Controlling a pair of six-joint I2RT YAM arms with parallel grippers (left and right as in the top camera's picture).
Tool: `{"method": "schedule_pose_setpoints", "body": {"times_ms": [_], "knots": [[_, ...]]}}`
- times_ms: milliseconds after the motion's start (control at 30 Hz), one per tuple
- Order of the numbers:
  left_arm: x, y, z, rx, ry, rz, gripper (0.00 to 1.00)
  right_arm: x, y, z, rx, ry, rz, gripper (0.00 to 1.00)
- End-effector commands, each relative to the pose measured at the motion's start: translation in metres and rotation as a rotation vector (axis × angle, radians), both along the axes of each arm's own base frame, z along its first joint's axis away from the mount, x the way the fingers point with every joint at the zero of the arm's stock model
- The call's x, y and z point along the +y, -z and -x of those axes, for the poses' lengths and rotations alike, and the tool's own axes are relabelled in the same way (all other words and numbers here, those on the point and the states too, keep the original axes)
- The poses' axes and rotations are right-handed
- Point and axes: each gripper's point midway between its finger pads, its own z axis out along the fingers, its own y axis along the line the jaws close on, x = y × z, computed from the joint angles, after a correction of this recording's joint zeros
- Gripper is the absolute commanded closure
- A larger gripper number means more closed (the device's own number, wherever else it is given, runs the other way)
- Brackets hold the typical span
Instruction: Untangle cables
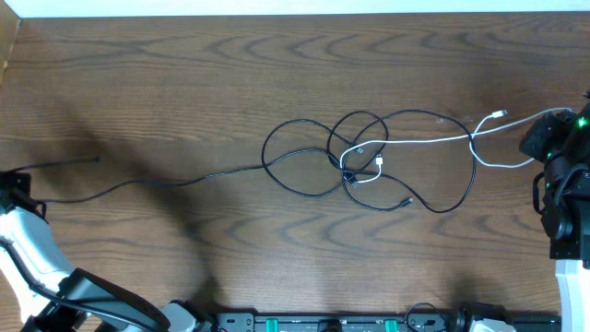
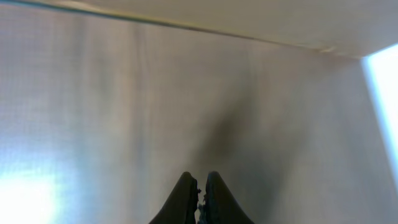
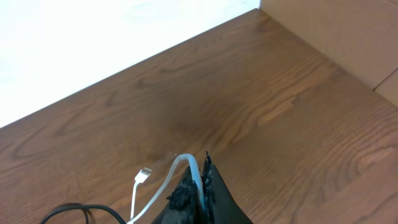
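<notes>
- I am pinching the white cord (image 3: 184, 160) in my right gripper (image 3: 202, 182), fingers clamped on it, at the 3 o'clock edge of the table (image 1: 184, 74).
- The cord's plug (image 3: 144, 175) is lying on the wood at 9 o'clock from my fingertips.
- The black cords (image 1: 343, 159) are sitting knotted at mid-table, the white cord threading through them, and one black tail is trailing toward 9 o'clock.
- I am holding my left gripper (image 2: 200, 196) with its fingers pressed together, gripping a black cord.

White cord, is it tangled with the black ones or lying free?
Tangled: the white cord loops through the knotted black cords; right tool grips it.
</notes>
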Motion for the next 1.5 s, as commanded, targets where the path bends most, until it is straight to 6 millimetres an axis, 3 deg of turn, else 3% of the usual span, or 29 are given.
{"method": "schedule_pose_setpoints", "body": {"times_ms": [0,133,300,433,567,667,933,1200,1367,1467], "knots": [[-0.012,-0.02,-0.041,-0.233,0.115,0.068,0.92,0.002,-0.002,-0.001,-0.004,-0.018,-0.006,0.99],[-0.02,-0.052,-0.07,-0.38,0.262,0.023,0.93,0.007,0.002,-0.005,0.004,-0.044,-0.025,0.99],[-0.022,-0.086,-0.082,-0.447,0.345,-0.09,0.93,0.012,0.008,-0.01,0.012,-0.064,-0.058,0.99],[-0.021,-0.104,-0.083,-0.429,0.383,-0.202,0.93,0.015,0.008,-0.012,0.003,-0.068,-0.08,0.99],[-0.002,-0.118,-0.069,-0.327,0.325,-0.361,0.92,0.015,0.009,-0.011,0.006,-0.071,-0.083,0.99],[0.008,-0.116,-0.055,-0.257,0.253,-0.392,0.92,0.015,0.009,-0.011,0.009,-0.071,-0.084,0.99],[0.029,-0.066,0.009,0.021,-0.038,-0.295,0.92,0.017,0.01,-0.011,0.009,-0.077,-0.087,0.99],[0.05,-0.052,0.065,0.019,-0.239,-0.211,0.92,0.019,0.011,-0.011,0.015,-0.087,-0.095,0.99],[0.059,-0.049,0.089,0.033,-0.291,-0.197,0.92,0.019,0.013,-0.01,0.023,-0.086,-0.096,0.99],[0.058,-0.048,0.086,0.03,-0.264,-0.192,0.92,0.019,0.013,-0.01,0.022,-0.086,-0.096,0.99]]}}
